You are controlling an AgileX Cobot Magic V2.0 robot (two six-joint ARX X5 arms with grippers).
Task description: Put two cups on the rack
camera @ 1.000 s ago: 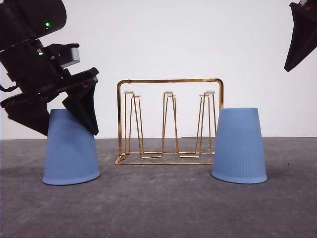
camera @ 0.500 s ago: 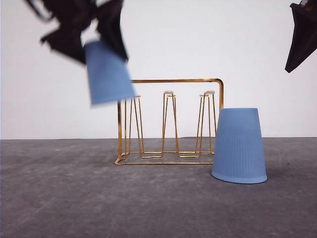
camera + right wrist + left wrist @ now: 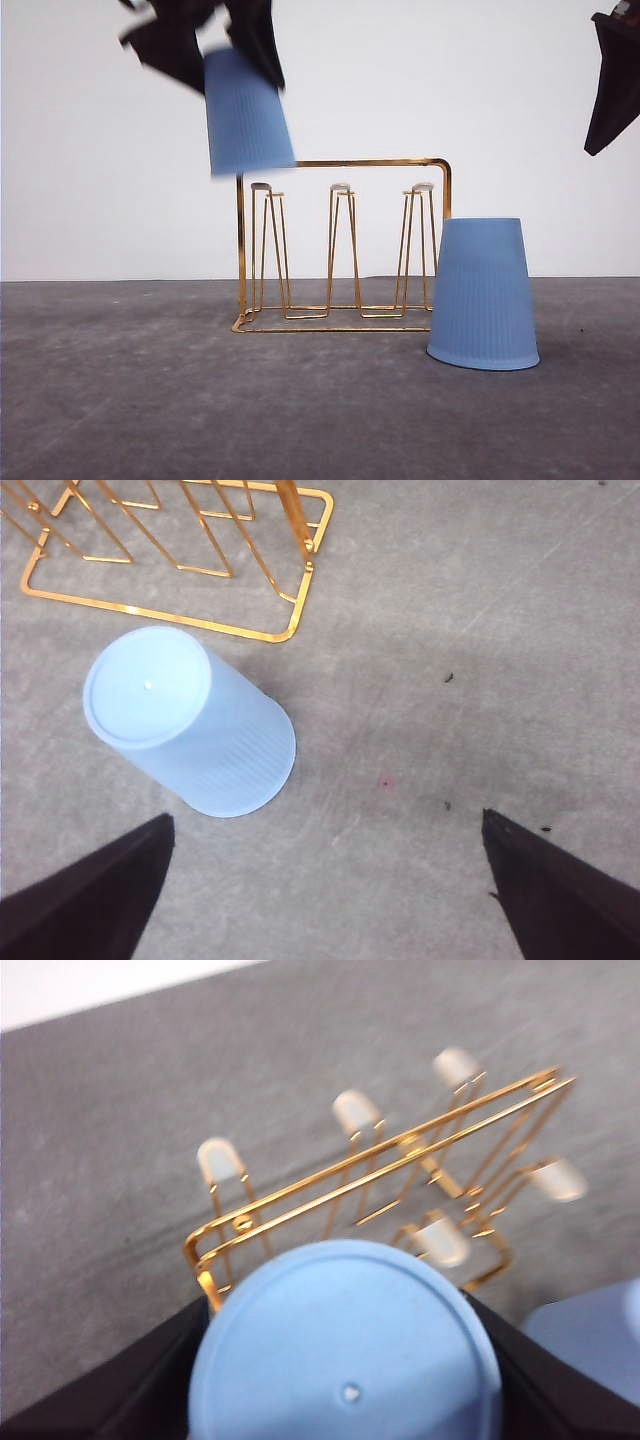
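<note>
My left gripper [image 3: 210, 35] is shut on a light-blue ribbed cup [image 3: 246, 115], held upside down and slightly tilted in the air above the left end of the gold wire rack [image 3: 342, 245]. The left wrist view looks down on that cup's flat bottom [image 3: 345, 1345] between the black fingers [image 3: 130, 1385], with the rack [image 3: 400, 1175] and its pale prong tips beneath. A second cup [image 3: 483, 293] stands upside down on the table right of the rack; it also appears as the cup [image 3: 190, 720] in the right wrist view. My right gripper [image 3: 325, 890] hangs open high above the table.
The grey table surface [image 3: 300, 410] lies bare in front of the rack. A white wall stands behind. In the right wrist view, the rack's base corner [image 3: 290, 630] sits close beside the standing cup.
The left gripper closed on the left cup, lifted it off the table, and has carried it up and to the right, over the rack's left end. The right arm has barely moved.
</note>
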